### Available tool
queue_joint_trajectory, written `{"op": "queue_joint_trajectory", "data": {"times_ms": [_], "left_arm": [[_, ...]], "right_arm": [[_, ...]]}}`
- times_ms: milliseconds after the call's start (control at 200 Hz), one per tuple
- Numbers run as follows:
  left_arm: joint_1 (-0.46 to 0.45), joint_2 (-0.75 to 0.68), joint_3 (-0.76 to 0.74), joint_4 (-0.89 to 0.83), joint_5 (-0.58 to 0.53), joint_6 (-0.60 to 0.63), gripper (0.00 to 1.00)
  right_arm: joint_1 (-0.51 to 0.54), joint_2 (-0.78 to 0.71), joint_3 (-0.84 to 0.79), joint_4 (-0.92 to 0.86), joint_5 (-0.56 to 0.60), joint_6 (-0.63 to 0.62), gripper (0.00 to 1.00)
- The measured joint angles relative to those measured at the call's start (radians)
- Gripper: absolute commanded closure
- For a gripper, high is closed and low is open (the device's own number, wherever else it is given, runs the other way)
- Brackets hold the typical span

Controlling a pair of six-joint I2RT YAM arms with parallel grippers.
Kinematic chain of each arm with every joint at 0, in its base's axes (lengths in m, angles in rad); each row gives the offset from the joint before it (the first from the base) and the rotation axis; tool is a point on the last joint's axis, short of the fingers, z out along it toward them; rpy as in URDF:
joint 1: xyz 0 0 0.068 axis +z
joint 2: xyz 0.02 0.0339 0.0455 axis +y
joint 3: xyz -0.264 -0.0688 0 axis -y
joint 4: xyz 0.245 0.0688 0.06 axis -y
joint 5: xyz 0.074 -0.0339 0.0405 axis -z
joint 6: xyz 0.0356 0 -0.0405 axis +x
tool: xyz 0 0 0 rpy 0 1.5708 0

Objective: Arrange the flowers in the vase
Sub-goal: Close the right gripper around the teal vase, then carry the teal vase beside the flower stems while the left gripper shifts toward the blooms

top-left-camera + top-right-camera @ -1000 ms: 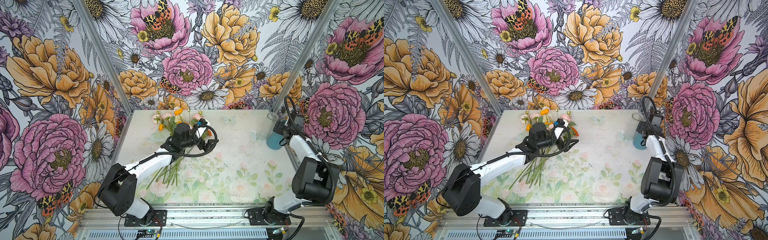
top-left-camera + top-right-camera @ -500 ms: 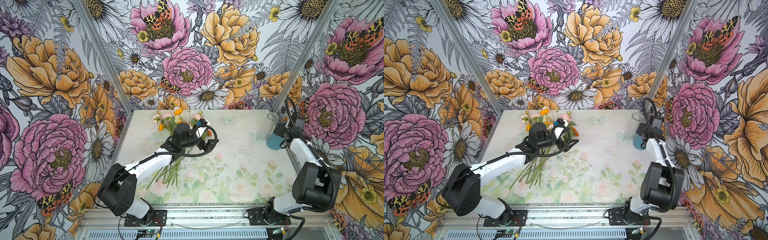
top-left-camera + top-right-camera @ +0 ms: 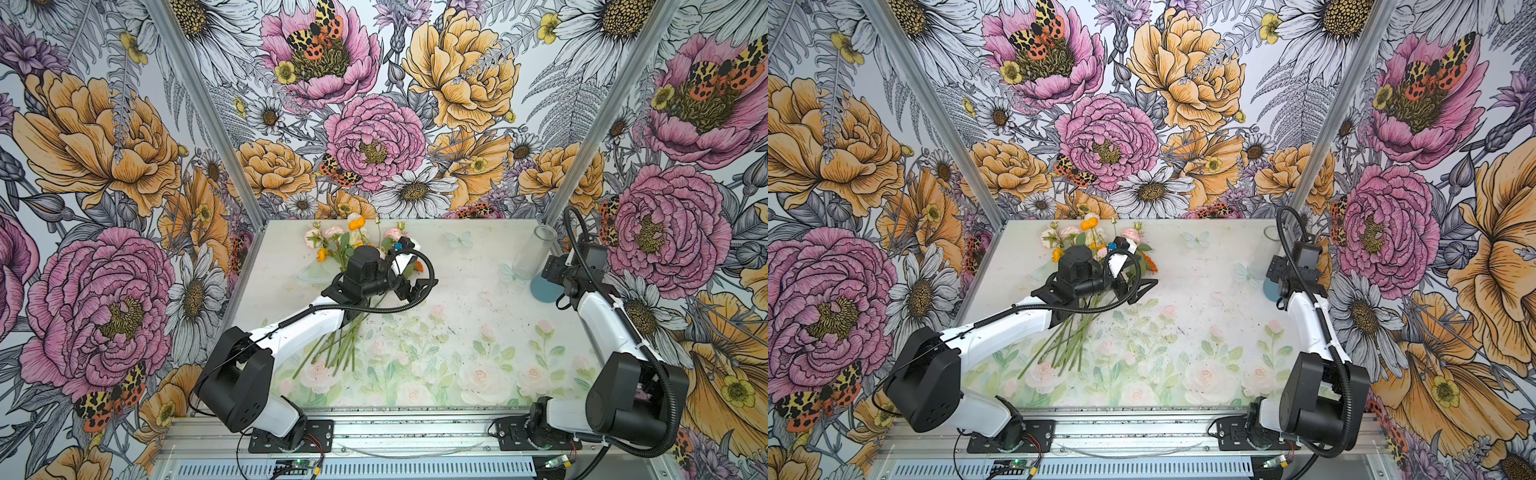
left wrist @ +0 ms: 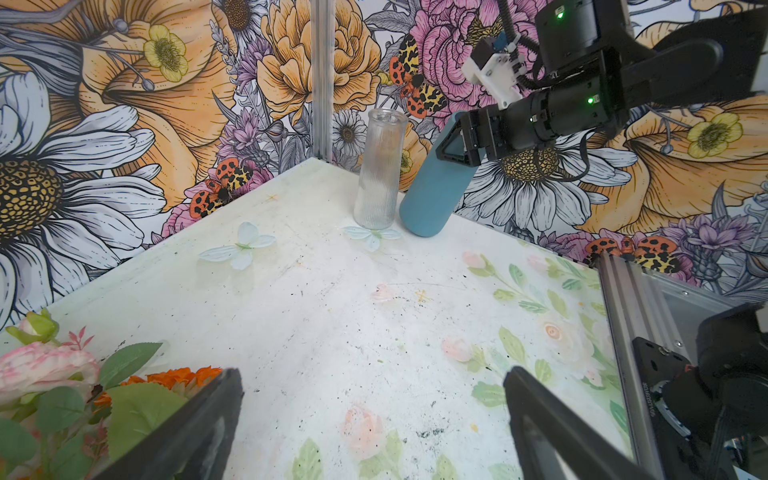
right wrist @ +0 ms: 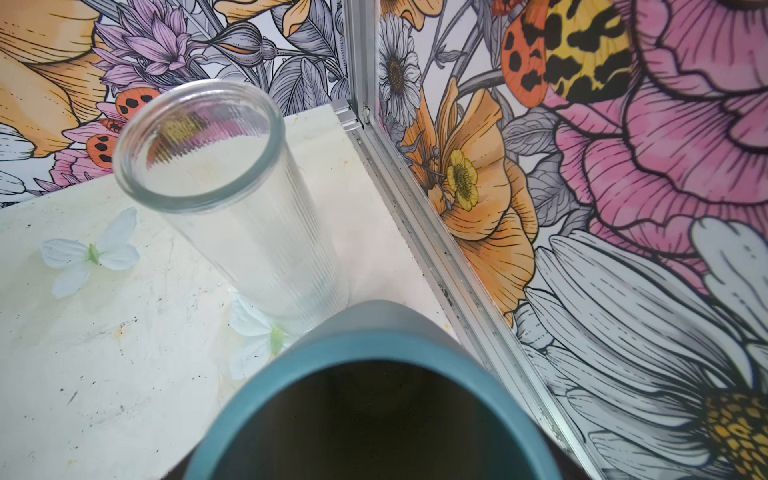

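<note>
Your left claw [image 4: 368,376] spread wide, empty, high over surface [image 3: 457,291] just beside flowers [image 3: 356,224]. Bunch lies flat at far left, heads toward back wall. Your right claw [image 4: 451,143] clamps tilted blue vase [image 4: 432,195], just beside upright glass vase [image 4: 379,166].
</note>
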Motion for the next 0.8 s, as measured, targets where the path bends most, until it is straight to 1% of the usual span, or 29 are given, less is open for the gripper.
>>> {"op": "queue_joint_trajectory", "data": {"times_ms": [305,490,706,801], "left_arm": [[-0.005,0.0,0.0,0.0,0.0,0.0,0.01],[-0.005,-0.001,0.0,0.0,0.0,0.0,0.01],[-0.005,-0.008,0.0,0.0,0.0,0.0,0.01],[0.0,-0.012,0.0,0.0,0.0,0.0,0.01]], "right_arm": [[0.004,0.001,0.0,0.004,-0.007,0.008,0.41],[0.02,-0.035,0.0,-0.062,-0.045,0.017,0.42],[0.069,-0.072,0.0,-0.133,-0.105,0.022,0.46],[0.119,-0.083,0.0,-0.145,-0.132,0.024,0.46]]}}
